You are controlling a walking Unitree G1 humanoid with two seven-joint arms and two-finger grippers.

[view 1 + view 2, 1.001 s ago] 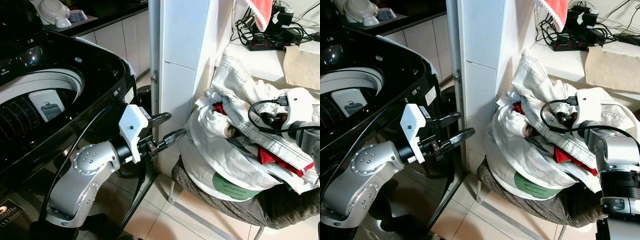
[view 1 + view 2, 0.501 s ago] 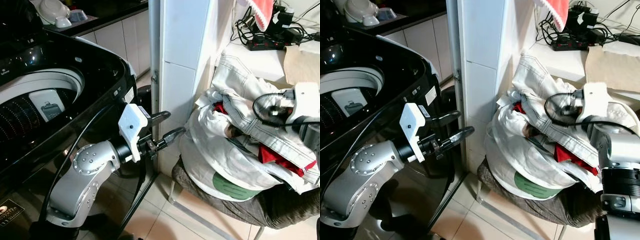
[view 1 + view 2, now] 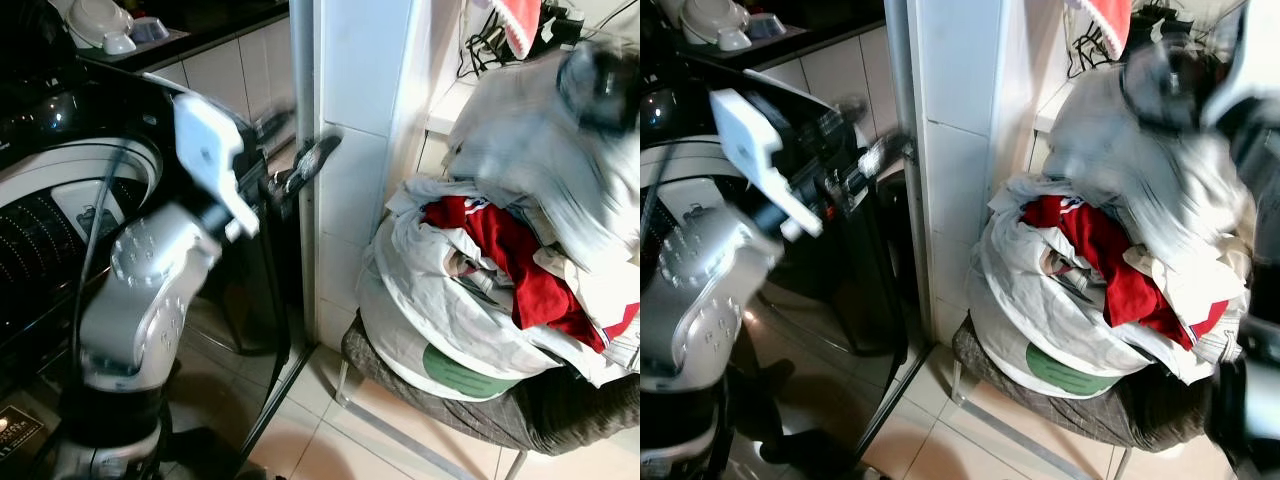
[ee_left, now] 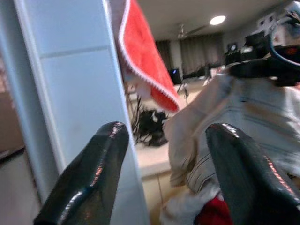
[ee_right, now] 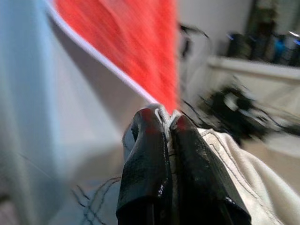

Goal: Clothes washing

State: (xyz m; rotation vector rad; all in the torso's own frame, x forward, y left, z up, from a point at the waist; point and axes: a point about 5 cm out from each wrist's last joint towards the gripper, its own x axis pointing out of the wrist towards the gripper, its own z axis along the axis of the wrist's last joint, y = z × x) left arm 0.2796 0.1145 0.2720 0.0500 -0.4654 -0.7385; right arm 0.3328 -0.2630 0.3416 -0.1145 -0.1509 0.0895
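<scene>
My right gripper (image 5: 166, 123) is pinched tight on a fold of the white garment (image 3: 1140, 170), raised above the laundry pile (image 3: 470, 300) on the chair. My left gripper (image 4: 164, 140) hangs spread and empty beside the washing machine (image 3: 60, 180). I judge I should lift high (the red shirt (image 3: 510, 255) may snag) before swinging toward the drum.
</scene>
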